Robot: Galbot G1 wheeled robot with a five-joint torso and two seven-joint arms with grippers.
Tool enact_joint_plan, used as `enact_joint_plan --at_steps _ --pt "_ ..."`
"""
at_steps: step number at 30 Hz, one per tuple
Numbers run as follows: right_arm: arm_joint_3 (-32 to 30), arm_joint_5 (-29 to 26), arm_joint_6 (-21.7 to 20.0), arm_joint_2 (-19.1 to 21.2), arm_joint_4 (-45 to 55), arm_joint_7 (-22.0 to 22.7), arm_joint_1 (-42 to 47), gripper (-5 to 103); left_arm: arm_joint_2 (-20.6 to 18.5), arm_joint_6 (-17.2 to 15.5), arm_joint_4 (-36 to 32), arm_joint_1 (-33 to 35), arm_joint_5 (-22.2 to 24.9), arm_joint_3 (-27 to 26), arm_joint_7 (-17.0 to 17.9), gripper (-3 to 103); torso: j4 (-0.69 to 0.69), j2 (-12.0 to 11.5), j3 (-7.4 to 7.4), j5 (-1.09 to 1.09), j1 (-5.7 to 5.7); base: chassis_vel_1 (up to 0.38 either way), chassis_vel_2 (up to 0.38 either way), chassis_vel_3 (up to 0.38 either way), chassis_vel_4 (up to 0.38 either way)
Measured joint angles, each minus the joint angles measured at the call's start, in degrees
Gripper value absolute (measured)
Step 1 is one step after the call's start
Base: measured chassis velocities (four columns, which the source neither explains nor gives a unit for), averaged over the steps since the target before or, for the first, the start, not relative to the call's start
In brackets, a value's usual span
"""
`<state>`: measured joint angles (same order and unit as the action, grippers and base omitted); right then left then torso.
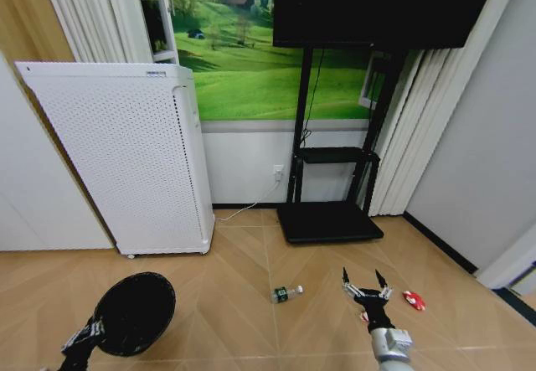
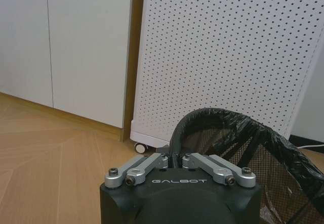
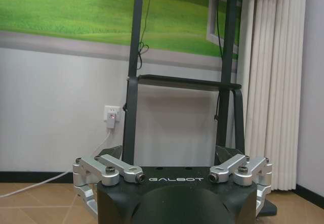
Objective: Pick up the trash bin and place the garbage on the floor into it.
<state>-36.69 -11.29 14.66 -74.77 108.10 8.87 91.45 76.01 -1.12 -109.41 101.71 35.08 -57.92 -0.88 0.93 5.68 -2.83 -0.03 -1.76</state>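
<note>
Bin held up, trash on the floor

The left tool [image 2: 176, 159] is clamped on the rim of the trash bin [image 1: 134, 312] — low on the robot's left, near the white appliance [image 1: 126, 162]. The right tool [image 1: 367, 285] hangs spread wide over the floor [image 1: 251, 304], between the small bottle [image 1: 286, 293] and the red wrapper [image 1: 413, 300].

"GALBOT" on left gripper [image 2: 177, 159] and right gripper [image 3: 172, 171] housings; bottle label apparently illegible.

The bin [image 1: 134, 312] was black, the floor [image 1: 234, 321] tan chevron parquet, the bottle [image 1: 286, 293] clear with green label, the wrapper [image 1: 413, 300] red, the appliance [image 1: 126, 157] white and perforated.
</note>
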Motion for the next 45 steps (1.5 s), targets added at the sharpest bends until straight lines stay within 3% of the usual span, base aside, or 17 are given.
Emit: enact_joint_plan --at_steps 14,28,33,39,41,45 --pt "0.15 1.10 -0.92 -0.05 -0.04 -3.88 0.65 100 0.26 0.48 -0.39 0.22 -0.05 0.21 -0.32 7 -0.01 0.00 0.00 0.03 0.00 0.006 0.011 0.001 -0.025" --pt "0.21 1.29 -0.40 0.54 -0.98 -3.77 0.11 100 0.12 1.32 -0.57 -0.21 0.46 0.88 -0.09 7 -0.01 0.00 0.00 0.05 0.00 -0.101 0.117 0.097 -0.108" --pt "0.11 1.79 1.65 1.04 -1.96 -3.76 -0.13 100 0.53 1.43 -0.61 0.04 0.49 0.89 -0.26 7 0.01 0.00 -0.01 0.05 -0.01 -0.221 0.196 0.213 -0.209" --pt "-1.06 5.69 2.95 4.42 -3.11 -9.79 -0.49 100 1.45 1.44 -1.08 0.28 1.13 1.21 -0.45 7 -0.01 0.00 -0.02 0.03 -0.02 -0.131 0.134 0.102 -0.117" --pt "-0.79 7.35 3.85 8.76 -5.02 -14.42 -0.28 100 1.77 1.41 -1.16 0.35 1.51 1.28 -0.51 7 0.01 0.00 0.00 0.01 -0.01 -0.010 0.028 -0.010 -0.012" --pt "1.12 9.36 5.01 13.59 -8.73 -18.50 -0.30 100 2.06 1.29 -1.36 0.32 1.93 1.30 -0.60 7 -0.01 0.01 0.01 0.05 0.01 0.025 -0.039 -0.028 0.015"
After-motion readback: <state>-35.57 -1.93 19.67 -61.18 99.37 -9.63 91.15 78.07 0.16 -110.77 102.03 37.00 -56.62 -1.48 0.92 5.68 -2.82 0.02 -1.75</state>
